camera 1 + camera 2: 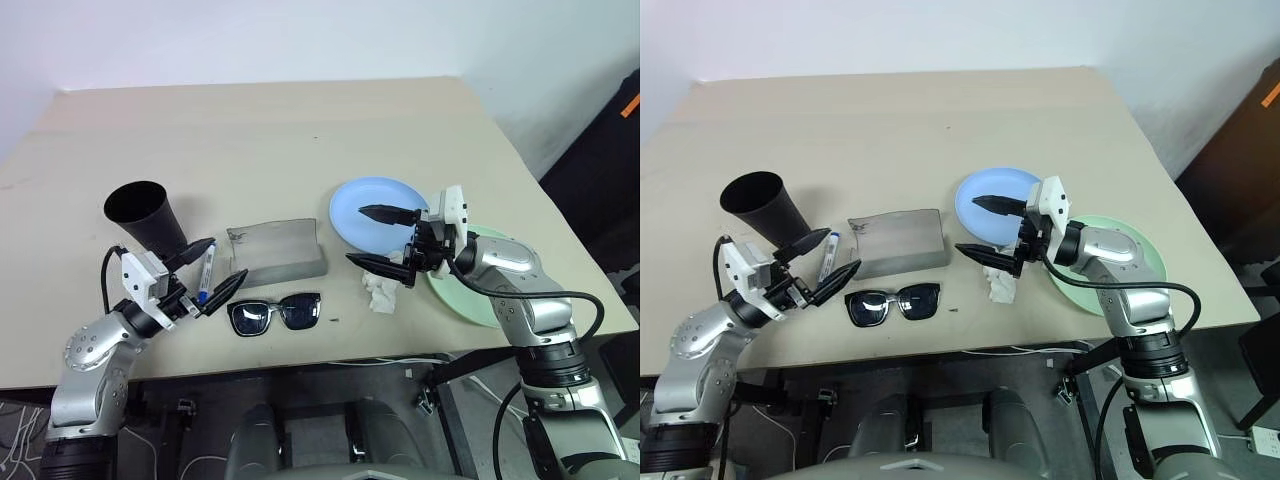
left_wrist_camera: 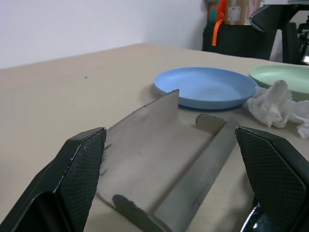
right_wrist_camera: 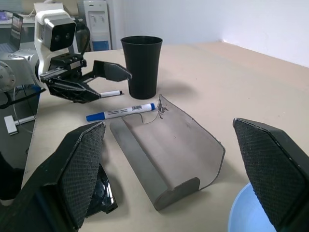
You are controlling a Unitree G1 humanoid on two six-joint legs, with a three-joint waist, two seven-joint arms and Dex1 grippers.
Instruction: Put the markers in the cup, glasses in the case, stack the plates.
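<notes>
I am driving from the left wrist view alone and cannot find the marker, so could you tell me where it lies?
Observer: The marker lies flat on the table, between the cup and the case.
Operator: Thank you. Is the cup standing?
Observer: Yes, it stands upright to the left of the case, mouth upward.
Operator: And the glasses?
Observer: The glasses lie on the table just in front of the case, on the robot's side, not inside it.
</notes>
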